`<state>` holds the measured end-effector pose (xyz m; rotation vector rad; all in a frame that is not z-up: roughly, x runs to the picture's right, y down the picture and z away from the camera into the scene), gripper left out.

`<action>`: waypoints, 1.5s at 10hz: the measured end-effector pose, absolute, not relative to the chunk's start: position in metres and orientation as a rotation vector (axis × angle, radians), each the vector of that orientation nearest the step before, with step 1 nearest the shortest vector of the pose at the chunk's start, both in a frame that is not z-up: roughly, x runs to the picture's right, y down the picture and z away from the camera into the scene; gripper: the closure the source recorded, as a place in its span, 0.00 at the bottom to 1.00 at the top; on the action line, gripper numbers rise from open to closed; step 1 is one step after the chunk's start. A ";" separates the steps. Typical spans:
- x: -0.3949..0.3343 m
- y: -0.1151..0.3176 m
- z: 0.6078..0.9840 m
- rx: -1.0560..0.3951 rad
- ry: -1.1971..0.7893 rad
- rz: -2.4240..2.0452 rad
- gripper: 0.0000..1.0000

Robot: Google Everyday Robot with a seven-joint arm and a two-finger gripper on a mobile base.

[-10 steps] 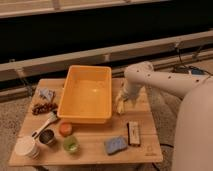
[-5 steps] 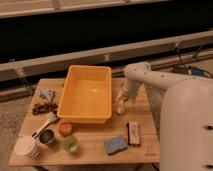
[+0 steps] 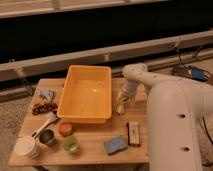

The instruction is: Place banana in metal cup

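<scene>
My gripper (image 3: 122,102) is at the right side of the yellow tub (image 3: 86,93), low over the wooden table (image 3: 95,135). A small pale-yellow banana (image 3: 120,108) shows right at the gripper's tip, by the tub's right front corner. I cannot tell whether it is held or lying on the table. The metal cup (image 3: 47,136), small, dark and shiny, stands at the front left of the table, between a white cup (image 3: 26,147) and an orange cup (image 3: 65,128). It is far to the left of the gripper.
A green cup (image 3: 71,144) stands in front of the orange cup. A white utensil (image 3: 44,124) lies by the metal cup. A blue sponge (image 3: 116,144) and a brown block (image 3: 133,133) lie front right. A blue piece (image 3: 47,93) and dark clustered items (image 3: 44,106) are at the left edge.
My arm's white body has swung closer and fills more of the right side. The gripper has stayed by the tub's right side, slightly lower.
</scene>
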<state>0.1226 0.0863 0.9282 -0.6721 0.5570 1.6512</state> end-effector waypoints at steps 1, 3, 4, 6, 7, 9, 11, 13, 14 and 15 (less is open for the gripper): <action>0.122 0.087 0.934 -0.677 0.561 1.649 0.35; 0.119 0.085 0.939 -0.681 0.562 1.642 0.35; 0.117 0.083 0.939 -0.681 0.560 1.634 0.35; 0.108 0.083 0.939 -0.684 0.561 1.608 0.42; 0.106 0.083 0.938 -0.686 0.560 1.602 0.49; 0.103 0.083 0.934 -0.691 0.563 1.592 0.70; 0.102 0.082 0.927 -0.693 0.574 1.590 0.89; 0.102 0.081 0.915 -0.696 0.605 1.581 1.00; 0.104 0.080 0.908 -0.695 0.620 1.580 1.00; 0.106 0.080 0.902 -0.692 0.631 1.580 1.00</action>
